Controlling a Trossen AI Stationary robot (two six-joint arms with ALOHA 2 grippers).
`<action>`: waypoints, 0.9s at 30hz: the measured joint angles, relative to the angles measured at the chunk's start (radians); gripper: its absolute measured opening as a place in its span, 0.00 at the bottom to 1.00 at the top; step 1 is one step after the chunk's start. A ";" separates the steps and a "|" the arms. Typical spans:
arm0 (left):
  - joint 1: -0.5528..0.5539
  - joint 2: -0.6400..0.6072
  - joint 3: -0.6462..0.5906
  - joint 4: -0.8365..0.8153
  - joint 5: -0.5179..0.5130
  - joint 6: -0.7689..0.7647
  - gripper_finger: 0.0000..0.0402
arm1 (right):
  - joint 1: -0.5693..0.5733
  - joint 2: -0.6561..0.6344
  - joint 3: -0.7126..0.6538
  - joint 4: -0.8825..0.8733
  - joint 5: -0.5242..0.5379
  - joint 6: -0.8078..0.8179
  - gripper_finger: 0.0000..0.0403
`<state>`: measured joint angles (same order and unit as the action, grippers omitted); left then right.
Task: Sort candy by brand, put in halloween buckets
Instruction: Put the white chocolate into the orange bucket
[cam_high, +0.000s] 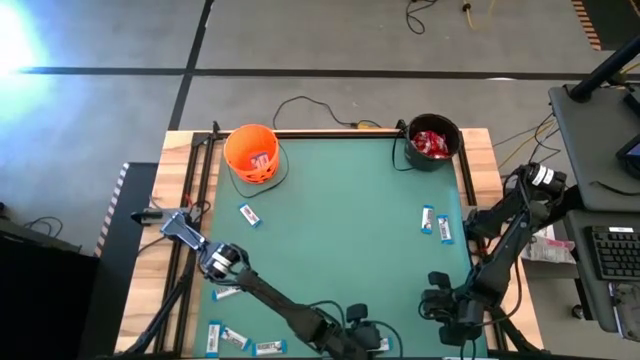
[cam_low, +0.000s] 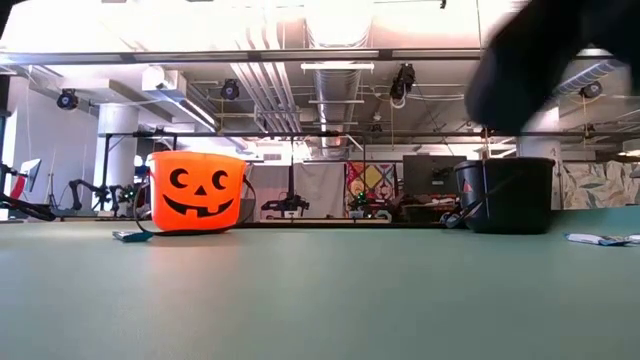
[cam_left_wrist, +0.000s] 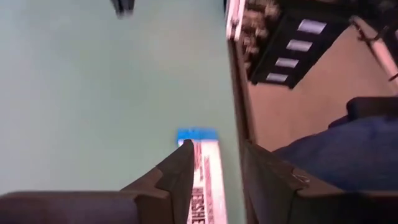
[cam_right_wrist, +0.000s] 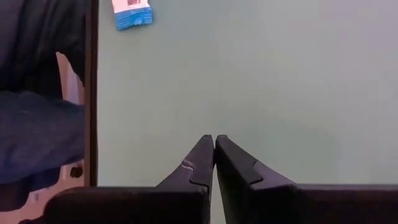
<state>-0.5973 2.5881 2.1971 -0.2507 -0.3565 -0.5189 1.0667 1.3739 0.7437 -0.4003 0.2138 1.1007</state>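
Overhead, the left gripper (cam_high: 372, 340) works at the near edge of the green table mat (cam_high: 340, 220), its dark fingers (cam_left_wrist: 180, 177) spread either side of a slim light blue-and-white wrapped candy bar (cam_left_wrist: 205, 180) that lies flat on the mat by the table's edge; whether the fingers touch the bar cannot be told. Beside it, the right gripper (cam_right_wrist: 214, 149) hangs low over bare mat near the front right corner, jaws pressed together and holding nothing. More blue-and-white bars lie scattered: one (cam_high: 249, 215) near the bright orange plastic pumpkin-face bucket (cam_high: 251, 152) at the far left, two (cam_high: 436, 224) on the right side, several (cam_high: 240, 340) at the front left. Crinkly red packets (cam_high: 432, 142) fill the black cauldron-like bucket (cam_high: 434, 160) at the far right.
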 joint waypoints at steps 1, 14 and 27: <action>0.002 0.011 -0.001 0.005 0.000 -0.002 0.28 | 0.000 0.000 0.000 0.003 0.000 0.000 0.02; 0.033 0.044 0.004 -0.156 0.002 -0.063 0.23 | 0.000 0.002 0.000 0.020 0.001 -0.001 0.02; 0.074 -0.029 0.000 -0.583 -0.096 -0.081 0.23 | 0.029 0.004 0.000 0.037 0.073 0.005 0.02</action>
<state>-0.5228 2.5594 2.1973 -0.8335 -0.4522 -0.5998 1.0956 1.3777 0.7441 -0.3632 0.2864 1.1054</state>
